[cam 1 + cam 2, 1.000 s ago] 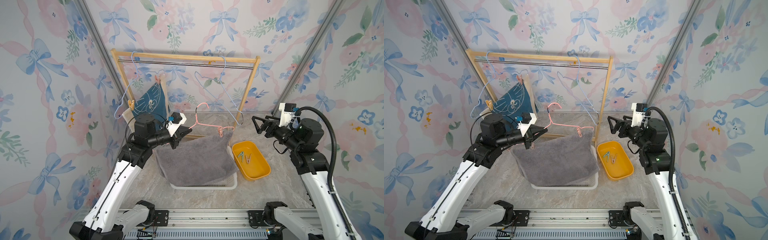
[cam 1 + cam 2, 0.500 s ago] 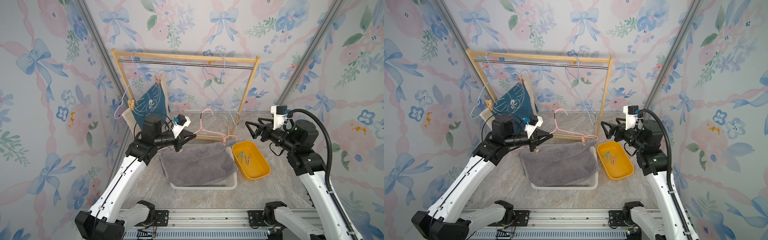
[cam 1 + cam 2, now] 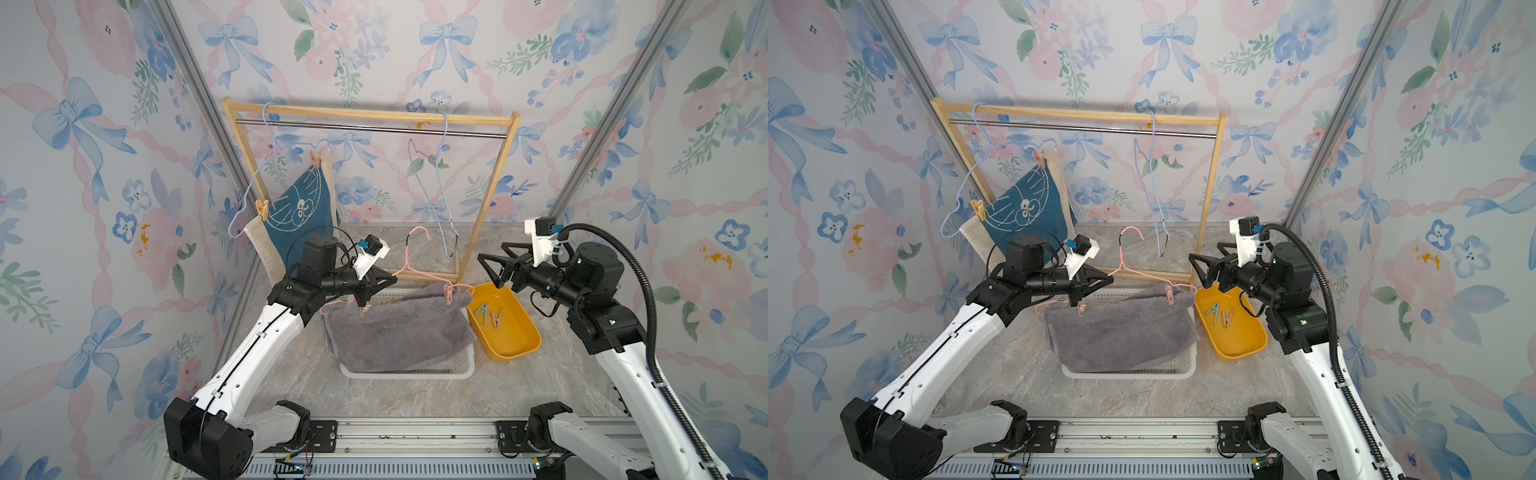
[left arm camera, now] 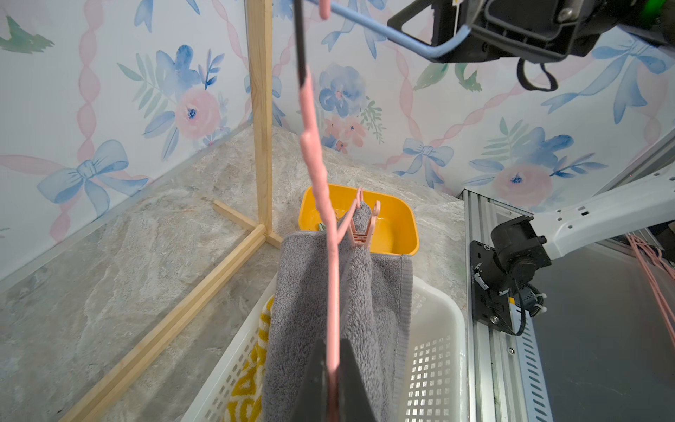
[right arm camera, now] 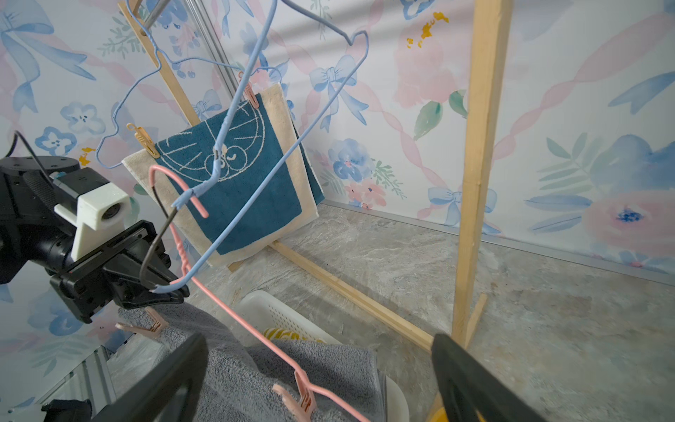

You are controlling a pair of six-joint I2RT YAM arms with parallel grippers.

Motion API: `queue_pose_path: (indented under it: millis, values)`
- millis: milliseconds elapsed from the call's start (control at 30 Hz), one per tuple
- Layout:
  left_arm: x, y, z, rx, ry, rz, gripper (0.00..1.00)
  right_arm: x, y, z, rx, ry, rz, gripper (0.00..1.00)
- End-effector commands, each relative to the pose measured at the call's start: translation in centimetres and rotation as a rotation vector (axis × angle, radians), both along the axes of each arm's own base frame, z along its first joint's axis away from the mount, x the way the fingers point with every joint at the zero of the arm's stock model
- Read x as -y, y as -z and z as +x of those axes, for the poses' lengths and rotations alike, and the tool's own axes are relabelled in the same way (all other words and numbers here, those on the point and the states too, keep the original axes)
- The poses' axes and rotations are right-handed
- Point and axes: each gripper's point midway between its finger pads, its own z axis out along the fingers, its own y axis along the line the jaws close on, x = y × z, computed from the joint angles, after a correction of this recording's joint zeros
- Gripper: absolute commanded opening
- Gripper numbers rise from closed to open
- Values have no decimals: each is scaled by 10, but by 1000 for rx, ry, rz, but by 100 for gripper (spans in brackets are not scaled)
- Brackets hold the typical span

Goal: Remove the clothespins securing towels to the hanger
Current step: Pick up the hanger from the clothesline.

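A: What is being counted as done?
B: Two plastic pegs (image 3: 484,311) are lying in the yellow tub (image 3: 519,351), at four o'clock in a top view.
A: And left?
B: Two pink pegs (image 3: 449,293) are being kept on the grey terry towel (image 3: 395,332), whose pink wire hanger (image 3: 415,272) is being clenched by the left gripper (image 3: 386,282). One tan peg and one pink peg are pinning the dark blue towel (image 3: 303,208) at ten o'clock. The right gripper (image 3: 490,271) is being held agape, empty.

Light bright, even, diffuse; no hard glare. Shadows on floor (image 3: 415,399) soft and faint. Both top views sharp throughout. Wrist views: wide-angle stretch at edges. Fingers (image 4: 314,387) of left gripper (image 4: 332,354) dark and blurred, hanger (image 4: 317,175) soft between them. Right gripper (image 5: 317,339) fingers (image 5: 475,380) equally blurred. Slight sheen inside tray (image 3: 515,355) below it.
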Motion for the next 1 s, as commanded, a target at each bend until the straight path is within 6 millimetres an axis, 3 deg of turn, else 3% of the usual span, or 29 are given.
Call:
queue_pose_path:
  millis: [0, 267, 500, 833, 967]
  values:
    - [2, 4, 9, -6, -22, 4, 0, -16, 27, -7, -46, -66, -49, 95]
    - [0, 11, 18, -38, -64, 15, 0, -44, 67, -31, -101, -203, 4, 86]
    - [3, 14, 20, -69, -59, 3, 0, -62, 98, -34, -194, -282, 19, 83]
    - [5, 6, 14, -68, -32, -21, 0, -77, 114, -17, -261, -319, -20, 79]
    - [6, 6, 12, -70, -23, -26, 0, -80, 111, -10, -254, -321, -19, 79]
